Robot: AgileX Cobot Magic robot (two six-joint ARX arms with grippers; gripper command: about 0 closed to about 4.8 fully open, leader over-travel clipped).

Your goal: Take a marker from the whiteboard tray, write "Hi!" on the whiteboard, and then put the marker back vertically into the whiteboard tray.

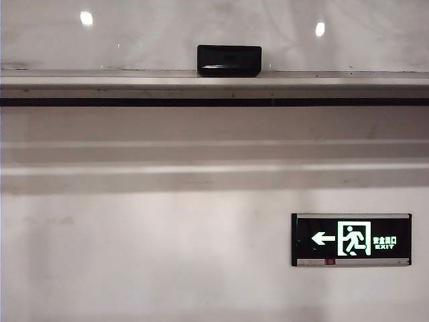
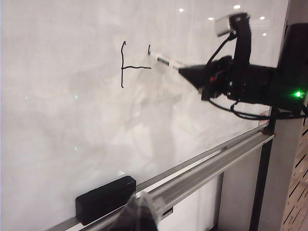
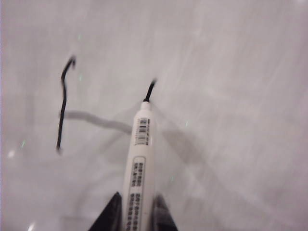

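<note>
Right gripper, upper right, clamps the marker, tip on the whiteboard; left gripper, bottom centre, state unclear.

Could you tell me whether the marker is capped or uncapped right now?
Uncapped: the marker, gripped by the right tool, shows its bare black tip on the whiteboard.

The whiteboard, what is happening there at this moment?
The right gripper is shut on the marker and presses its tip to the whiteboard. The H is partly written: one upright and the crossbar. The left gripper waits low near the eraser on the whiteboard tray.
</note>
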